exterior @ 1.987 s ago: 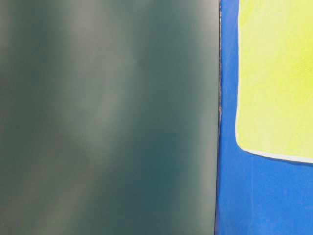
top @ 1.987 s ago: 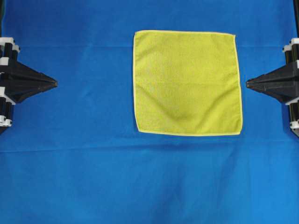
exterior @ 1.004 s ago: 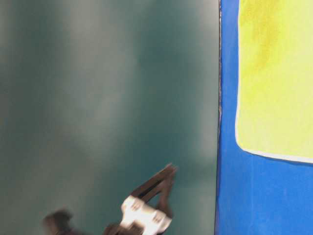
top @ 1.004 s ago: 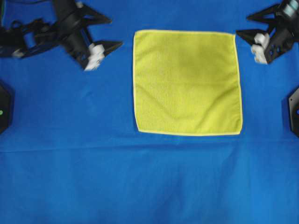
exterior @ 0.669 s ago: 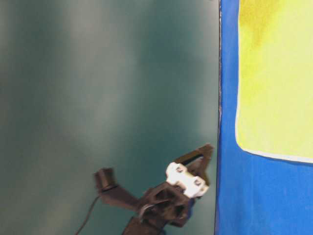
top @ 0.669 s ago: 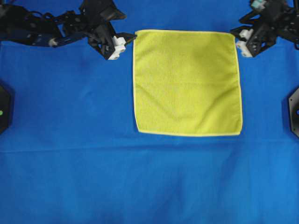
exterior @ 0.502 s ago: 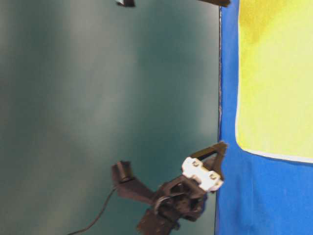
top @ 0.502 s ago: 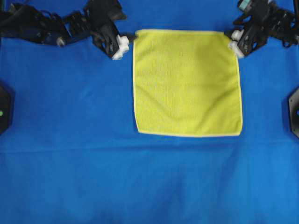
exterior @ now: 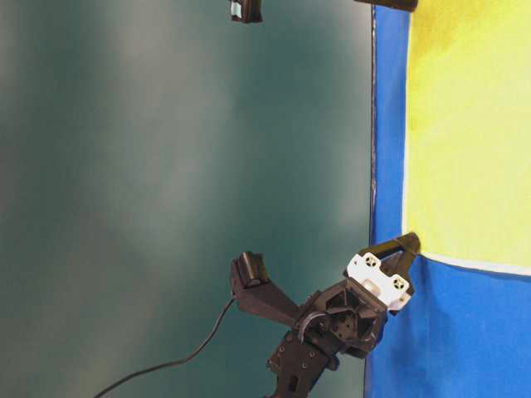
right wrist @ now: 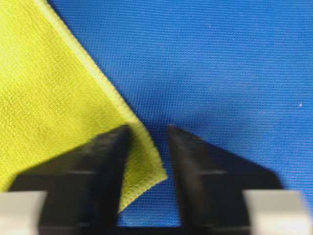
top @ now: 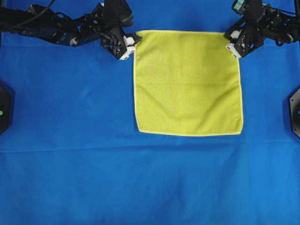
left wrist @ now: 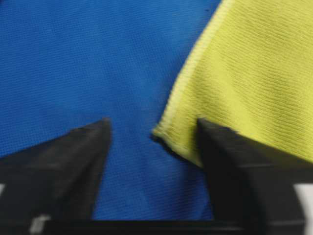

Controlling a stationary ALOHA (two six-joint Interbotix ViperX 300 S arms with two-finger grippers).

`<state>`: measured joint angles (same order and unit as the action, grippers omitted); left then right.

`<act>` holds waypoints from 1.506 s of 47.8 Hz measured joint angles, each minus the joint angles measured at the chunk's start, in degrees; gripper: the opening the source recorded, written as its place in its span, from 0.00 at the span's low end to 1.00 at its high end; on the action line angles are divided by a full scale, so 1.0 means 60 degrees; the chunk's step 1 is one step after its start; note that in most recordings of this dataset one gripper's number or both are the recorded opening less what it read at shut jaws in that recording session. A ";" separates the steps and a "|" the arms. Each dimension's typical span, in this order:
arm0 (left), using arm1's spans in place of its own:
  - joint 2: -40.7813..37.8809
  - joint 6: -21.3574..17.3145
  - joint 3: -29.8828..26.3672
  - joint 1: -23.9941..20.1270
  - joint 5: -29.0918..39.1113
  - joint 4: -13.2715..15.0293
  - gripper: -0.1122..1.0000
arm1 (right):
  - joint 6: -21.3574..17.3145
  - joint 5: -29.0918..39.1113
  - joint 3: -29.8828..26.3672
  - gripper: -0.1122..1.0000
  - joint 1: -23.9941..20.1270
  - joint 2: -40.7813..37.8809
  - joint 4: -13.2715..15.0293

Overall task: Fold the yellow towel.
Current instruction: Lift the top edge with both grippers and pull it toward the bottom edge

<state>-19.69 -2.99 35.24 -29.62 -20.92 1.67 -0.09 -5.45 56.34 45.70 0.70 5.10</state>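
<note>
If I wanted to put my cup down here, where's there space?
Bare blue cloth below the towel, and left of it beneath the left gripper. Crowded at the towel's top corners, where the right gripper also works.

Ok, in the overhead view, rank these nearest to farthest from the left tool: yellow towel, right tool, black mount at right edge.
1. yellow towel, its top-left corner at the left tool.
2. right tool, at towel's top-right corner.
3. black mount, far right edge.
</note>
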 measured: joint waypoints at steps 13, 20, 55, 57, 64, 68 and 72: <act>0.0000 -0.0469 -0.0029 0.0088 0.0278 -0.0044 0.12 | 0.0000 0.0015 0.0000 0.10 -0.0029 0.0000 0.0000; 0.0000 -0.0527 -0.0029 0.0132 0.0308 -0.0044 0.12 | -0.0015 0.0015 0.0000 0.10 -0.0044 0.0015 -0.0015; 0.1465 -0.0571 0.0015 0.0630 0.1055 -0.0044 0.12 | -0.0293 0.1011 0.0864 0.10 -0.0352 0.3120 -0.0088; 0.1465 -0.0557 0.0044 0.0747 0.1157 -0.0044 0.12 | -0.0352 0.1069 0.0938 0.10 -0.0557 0.3208 -0.0146; 0.1582 -0.0557 0.0220 0.1392 0.1655 -0.0029 0.12 | -0.0776 0.1641 0.1216 0.10 -0.1494 0.3677 -0.0337; 0.1699 -0.0586 0.0308 0.1890 0.1978 -0.0044 0.12 | -0.1230 0.2065 0.1392 0.10 -0.2183 0.4014 -0.0454; 0.1802 -0.0557 0.0425 0.2402 0.2256 -0.0044 0.12 | -0.1714 0.2461 0.1597 0.10 -0.2974 0.4395 -0.0557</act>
<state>-8.88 -6.33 37.79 -15.21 -7.38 1.41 -10.37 9.32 65.92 27.86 27.07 1.76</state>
